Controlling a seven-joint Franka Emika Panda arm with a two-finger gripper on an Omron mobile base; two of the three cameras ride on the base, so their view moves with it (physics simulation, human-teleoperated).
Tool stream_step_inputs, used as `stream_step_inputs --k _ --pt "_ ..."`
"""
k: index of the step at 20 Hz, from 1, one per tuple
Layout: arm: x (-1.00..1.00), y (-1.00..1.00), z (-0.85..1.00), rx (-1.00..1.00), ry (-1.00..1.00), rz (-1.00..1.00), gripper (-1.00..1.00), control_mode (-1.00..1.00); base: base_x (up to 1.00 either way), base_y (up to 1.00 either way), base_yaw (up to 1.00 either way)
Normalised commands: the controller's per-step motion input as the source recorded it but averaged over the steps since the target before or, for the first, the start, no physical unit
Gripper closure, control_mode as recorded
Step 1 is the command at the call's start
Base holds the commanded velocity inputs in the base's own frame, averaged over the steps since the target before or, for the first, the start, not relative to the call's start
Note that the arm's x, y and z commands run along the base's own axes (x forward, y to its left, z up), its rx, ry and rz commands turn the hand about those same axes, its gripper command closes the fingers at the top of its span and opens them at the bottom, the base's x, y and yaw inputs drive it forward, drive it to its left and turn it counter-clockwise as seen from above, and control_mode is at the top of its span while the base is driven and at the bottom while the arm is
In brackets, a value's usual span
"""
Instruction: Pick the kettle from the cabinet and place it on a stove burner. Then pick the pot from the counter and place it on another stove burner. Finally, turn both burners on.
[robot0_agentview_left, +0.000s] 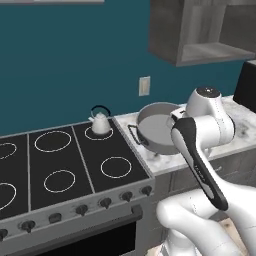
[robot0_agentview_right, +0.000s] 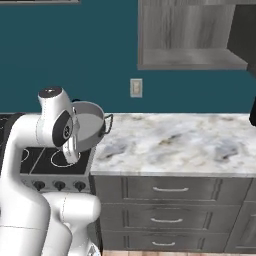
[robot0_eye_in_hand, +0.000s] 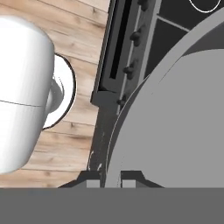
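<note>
Pincer clamped, arm bent

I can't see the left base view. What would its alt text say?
A white robot arm holds a tilted grey pot above the marble counter, beside a black cooktop. A small kettle sits on the cooktop's back right ring, and a grey cabinet hangs on the teal wall.

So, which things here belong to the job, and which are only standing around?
Belong to the job:
- kettle, already on a back burner
- pot, lifted and tilted, its rim held in the gripper
- free burner beside it
- stove knobs
- cabinet
- counter

Only standing around:
- wall socket
- drawers
</note>
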Motion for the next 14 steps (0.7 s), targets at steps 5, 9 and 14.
stream_step_inputs --k 5,9,14 --pt "0.0 0.0 0.0 0.0 0.0 0.0 1.0 1.0 -0.02 0.68 -0.12" --pt "0.0 0.0 0.0 0.0 0.0 0.0 1.0 1.0 0.0 0.65 -0.12" --pt "0.0 0.0 0.0 0.0 0.0 0.0 1.0 1.0 0.0 0.68 -0.11"
